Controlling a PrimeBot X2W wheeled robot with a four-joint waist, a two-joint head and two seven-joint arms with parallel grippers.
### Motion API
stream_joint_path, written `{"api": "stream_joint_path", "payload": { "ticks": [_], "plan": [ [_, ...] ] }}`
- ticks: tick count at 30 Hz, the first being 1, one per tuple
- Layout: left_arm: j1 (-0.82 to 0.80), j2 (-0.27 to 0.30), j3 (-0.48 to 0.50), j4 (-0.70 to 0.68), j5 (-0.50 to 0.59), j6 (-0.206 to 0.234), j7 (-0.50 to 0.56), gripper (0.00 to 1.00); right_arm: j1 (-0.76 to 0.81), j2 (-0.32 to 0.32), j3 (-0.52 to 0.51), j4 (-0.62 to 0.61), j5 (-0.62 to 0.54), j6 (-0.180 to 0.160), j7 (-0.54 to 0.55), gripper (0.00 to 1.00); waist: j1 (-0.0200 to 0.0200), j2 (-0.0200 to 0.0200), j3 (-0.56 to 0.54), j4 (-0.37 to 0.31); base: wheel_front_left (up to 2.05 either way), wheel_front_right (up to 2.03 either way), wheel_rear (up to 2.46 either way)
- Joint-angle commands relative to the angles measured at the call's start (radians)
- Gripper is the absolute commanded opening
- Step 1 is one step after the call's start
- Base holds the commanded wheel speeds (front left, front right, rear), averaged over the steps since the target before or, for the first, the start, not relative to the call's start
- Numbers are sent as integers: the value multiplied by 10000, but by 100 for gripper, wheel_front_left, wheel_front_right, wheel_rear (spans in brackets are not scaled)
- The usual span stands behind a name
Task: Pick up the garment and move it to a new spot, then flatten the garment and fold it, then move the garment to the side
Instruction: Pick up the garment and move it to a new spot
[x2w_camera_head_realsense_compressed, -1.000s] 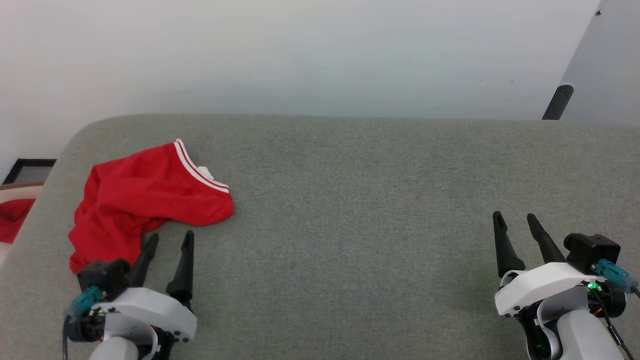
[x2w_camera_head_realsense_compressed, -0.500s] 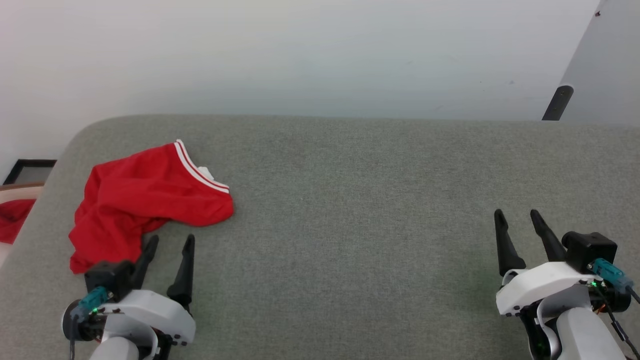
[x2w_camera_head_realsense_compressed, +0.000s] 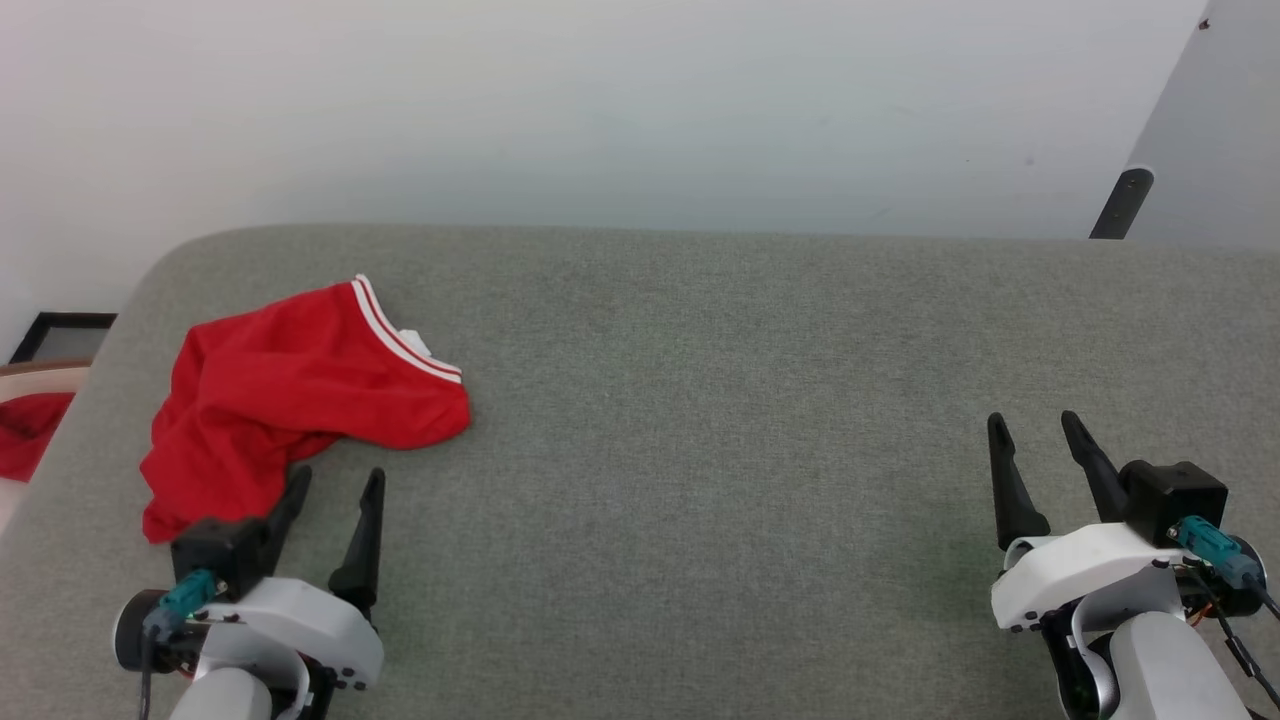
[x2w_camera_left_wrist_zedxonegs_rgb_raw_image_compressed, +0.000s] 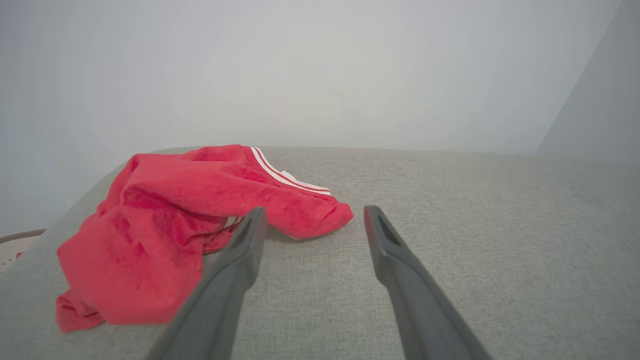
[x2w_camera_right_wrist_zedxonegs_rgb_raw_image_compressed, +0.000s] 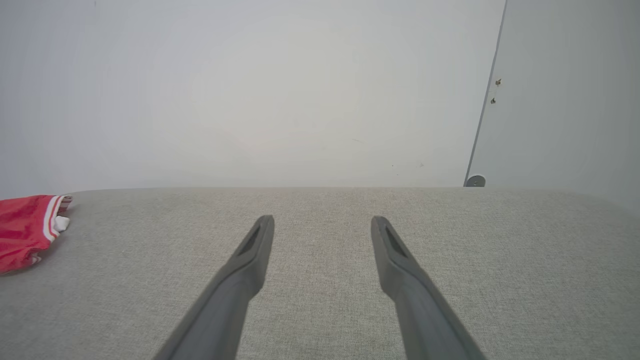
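The garment (x2w_camera_head_realsense_compressed: 300, 400) lies crumpled at centre-left of the head view on the grey padded surface (x2w_camera_head_realsense_compressed: 700, 400). It is judged soft, light and limp. Recommended hold: its near bunched edge. The left fingers (x2w_camera_head_realsense_compressed: 365, 530) and right fingers (x2w_camera_head_realsense_compressed: 1008, 490) are spread wide and empty.

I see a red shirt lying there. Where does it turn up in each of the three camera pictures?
Head view: the red shirt lies far left on the grey padded surface, just beyond the left claw.
Left wrist view: left of centre, partly behind that claw.
Right wrist view: a sliver at the left edge.
Shared landmark: its white-striped trim.
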Motion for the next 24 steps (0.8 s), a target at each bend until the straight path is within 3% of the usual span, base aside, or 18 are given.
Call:
{"api": "stream_joint_path", "payload": {
  "ticks": [1,13,24],
  "plan": [
    [-103,34,5,29,-4,-27,-25,100,38,38,-34,-6,-46,7,-61,100,0,0,9,-3,0,0,0],
    [-248,15,-133,135,-285,-25,-25,100,201,96,-149,-136,54,7,-63,100,0,0,94,319,0,0,0],
    [164,-346,508,190,-78,2,-26,100,183,141,461,-64,177,8,-67,100,0,0,-48,2052,0,0,0]
  ]
}}
